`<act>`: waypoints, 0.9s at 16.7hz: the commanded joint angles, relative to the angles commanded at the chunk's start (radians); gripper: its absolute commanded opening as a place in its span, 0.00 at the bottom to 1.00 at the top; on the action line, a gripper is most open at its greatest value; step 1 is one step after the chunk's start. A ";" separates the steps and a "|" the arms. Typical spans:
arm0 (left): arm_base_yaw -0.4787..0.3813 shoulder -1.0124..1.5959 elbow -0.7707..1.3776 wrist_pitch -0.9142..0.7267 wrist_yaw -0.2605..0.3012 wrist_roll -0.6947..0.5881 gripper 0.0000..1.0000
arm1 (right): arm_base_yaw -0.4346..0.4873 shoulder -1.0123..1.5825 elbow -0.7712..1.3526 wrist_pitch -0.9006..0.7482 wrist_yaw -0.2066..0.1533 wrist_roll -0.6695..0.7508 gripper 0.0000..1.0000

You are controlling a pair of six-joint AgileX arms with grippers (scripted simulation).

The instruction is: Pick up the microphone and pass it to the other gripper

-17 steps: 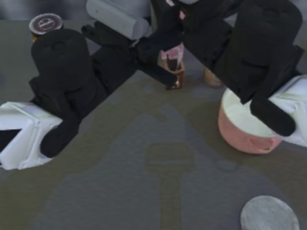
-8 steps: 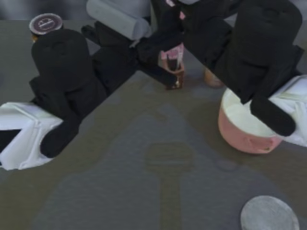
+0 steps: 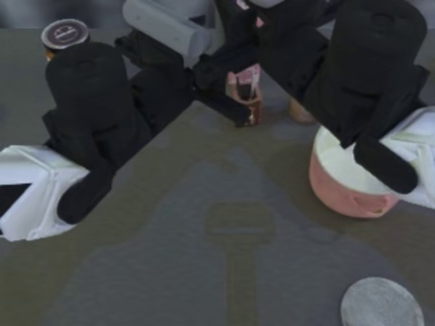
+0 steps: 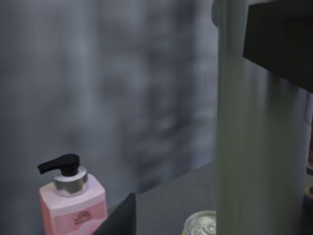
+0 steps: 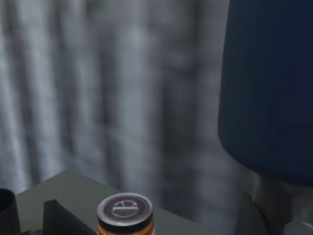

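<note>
The microphone [image 3: 163, 24] is sitting up off the table at the far middle of the top view. Its grey handle is hardly showing there, and its head is hiding under my right arm. In the right wrist view the dark blue foam head [image 5: 266, 88] is filling one side of the picture. In the left wrist view the grey handle [image 4: 254, 147] is standing very close to the camera.

My left gripper [image 3: 178, 73] is reaching in just beside the handle, and my right gripper [image 3: 228, 58] is meeting it from the other side. I cannot tell whether either one is clamping the microphone or standing apart from it.

Just in front of them a brown pen holder [image 3: 253, 105] and a pink pump bottle [image 3: 245, 73] are standing close together. Farther right, a pink bowl [image 3: 340, 193] is lying partly under my right arm. A grey disc [image 3: 380, 305] is resting at the near right corner. A dark-lidded jar [image 3: 64, 32] is standing at the far left.
</note>
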 joint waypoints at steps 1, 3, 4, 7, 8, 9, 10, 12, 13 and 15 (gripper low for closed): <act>0.000 0.000 0.000 0.000 0.000 0.000 1.00 | 0.000 0.000 0.000 0.000 0.000 0.000 0.00; 0.000 0.000 0.000 0.000 0.000 0.000 1.00 | 0.000 0.000 0.000 0.000 0.000 0.000 0.00; 0.000 0.000 0.000 0.000 0.000 0.000 1.00 | 0.000 0.000 0.000 0.000 0.000 0.000 0.00; 0.038 -0.009 -0.025 -0.005 -0.034 0.016 1.00 | -0.009 -0.025 -0.004 0.001 0.005 -0.011 0.00; 0.043 -0.033 -0.048 -0.010 -0.031 0.016 1.00 | -0.020 -0.036 -0.015 0.001 -0.007 -0.011 0.00; 0.050 -0.067 -0.078 -0.016 -0.028 0.017 1.00 | -0.032 -0.050 -0.029 0.000 -0.021 -0.011 0.00; 0.058 -0.112 -0.111 -0.023 -0.025 0.018 1.00 | -0.047 -0.067 -0.045 0.000 -0.038 -0.010 0.00; 0.074 -0.207 -0.183 -0.036 -0.017 0.016 1.00 | -0.078 -0.102 -0.078 0.000 -0.074 -0.008 0.00; 0.080 -0.242 -0.215 -0.041 -0.013 0.015 1.00 | -0.091 -0.116 -0.092 0.000 -0.088 -0.007 0.00; 0.088 -0.280 -0.251 -0.047 -0.008 0.015 1.00 | -0.110 -0.134 -0.110 0.000 -0.106 -0.006 0.00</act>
